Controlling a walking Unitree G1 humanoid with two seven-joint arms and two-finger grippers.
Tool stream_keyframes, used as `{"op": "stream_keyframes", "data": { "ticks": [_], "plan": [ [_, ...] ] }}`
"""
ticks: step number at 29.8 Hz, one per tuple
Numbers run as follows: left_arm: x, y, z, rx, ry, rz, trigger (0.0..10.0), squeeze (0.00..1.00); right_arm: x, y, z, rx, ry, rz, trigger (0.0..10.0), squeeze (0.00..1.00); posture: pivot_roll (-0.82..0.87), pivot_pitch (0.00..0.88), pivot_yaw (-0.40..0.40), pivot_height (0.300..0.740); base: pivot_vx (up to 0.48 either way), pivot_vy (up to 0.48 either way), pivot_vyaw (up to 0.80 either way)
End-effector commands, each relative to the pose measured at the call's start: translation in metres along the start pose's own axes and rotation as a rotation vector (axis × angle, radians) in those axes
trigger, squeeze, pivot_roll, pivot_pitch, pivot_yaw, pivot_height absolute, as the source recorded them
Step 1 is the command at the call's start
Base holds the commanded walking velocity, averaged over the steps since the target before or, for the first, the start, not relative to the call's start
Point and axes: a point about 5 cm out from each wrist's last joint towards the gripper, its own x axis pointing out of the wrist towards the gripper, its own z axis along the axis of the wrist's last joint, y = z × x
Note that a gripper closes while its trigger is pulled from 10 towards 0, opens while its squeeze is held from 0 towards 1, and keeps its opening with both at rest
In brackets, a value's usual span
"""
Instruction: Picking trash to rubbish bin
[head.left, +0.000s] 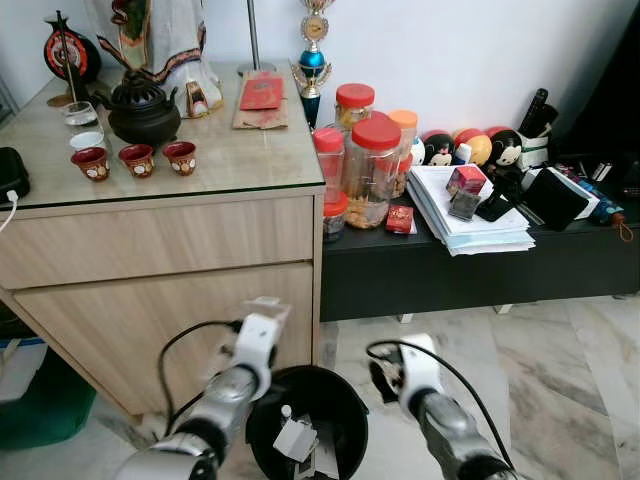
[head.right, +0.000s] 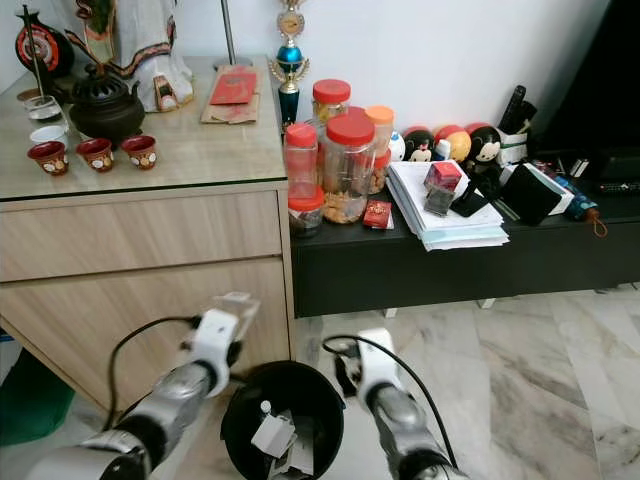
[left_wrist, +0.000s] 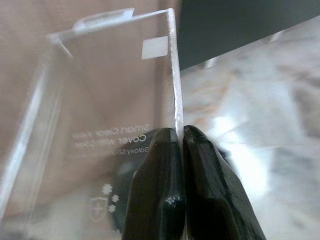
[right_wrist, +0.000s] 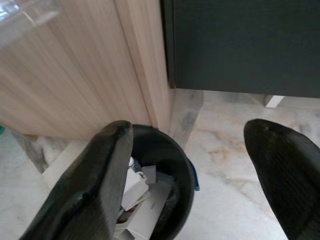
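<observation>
A clear plastic phone-cover package (left_wrist: 110, 85) is pinched by its edge in my left gripper (left_wrist: 180, 131), whose black fingers (left_wrist: 160, 185) are shut on it. In the left eye view the package (head.left: 267, 307) hangs in front of the cabinet's lower drawer, above and just left of the black round rubbish bin (head.left: 300, 371) on the floor. White paper and card trash (head.left: 296, 438) lies inside the bin. My right gripper (right_wrist: 200, 170) is open and holds nothing. It hovers just to the right of the bin (right_wrist: 186, 165), as the left eye view also places this right gripper (head.left: 385, 378).
A wooden cabinet (head.left: 170, 250) with a glass top carries small red cups (head.left: 137, 158) and a dark teapot (head.left: 142, 110). A low black bench (head.left: 470, 270) to the right holds red-lidded jars (head.left: 372, 170) and stacked papers (head.left: 470, 225). A green container (head.left: 45, 405) stands at left. Marble floor lies to the right.
</observation>
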Motion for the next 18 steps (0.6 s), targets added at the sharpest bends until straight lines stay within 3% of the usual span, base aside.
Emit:
{"op": "stream_keyframes", "data": {
  "ticks": [1, 8, 11, 18],
  "plan": [
    [0.000, -0.002, -0.003, -0.058, 0.015, -0.024, 10.0, 0.00, 0.002, -0.003, 0.012, -0.021, -0.045, 0.015, 10.0, 0.00, -0.10, 0.062, -0.047, 0.740, 0.000, 0.000, 0.00],
    [0.000, -0.020, -0.011, -0.116, 0.054, -0.130, 10.0, 0.00, 0.005, 0.004, 0.031, -0.061, -0.129, 0.078, 10.0, 0.00, -0.10, 0.084, -0.057, 0.740, 0.000, 0.000, 0.00],
    [-0.003, -0.027, -0.024, -0.140, 0.088, -0.160, 10.0, 0.00, 0.006, 0.008, 0.043, -0.075, -0.186, 0.106, 10.0, 0.00, -0.11, 0.107, -0.064, 0.740, 0.000, 0.000, 0.00],
    [-0.005, -0.030, -0.030, -0.153, 0.107, -0.185, 10.0, 0.00, 0.007, 0.012, 0.048, -0.082, -0.212, 0.135, 10.0, 0.00, -0.11, 0.132, -0.067, 0.740, 0.000, 0.000, 0.00]
  ]
}}
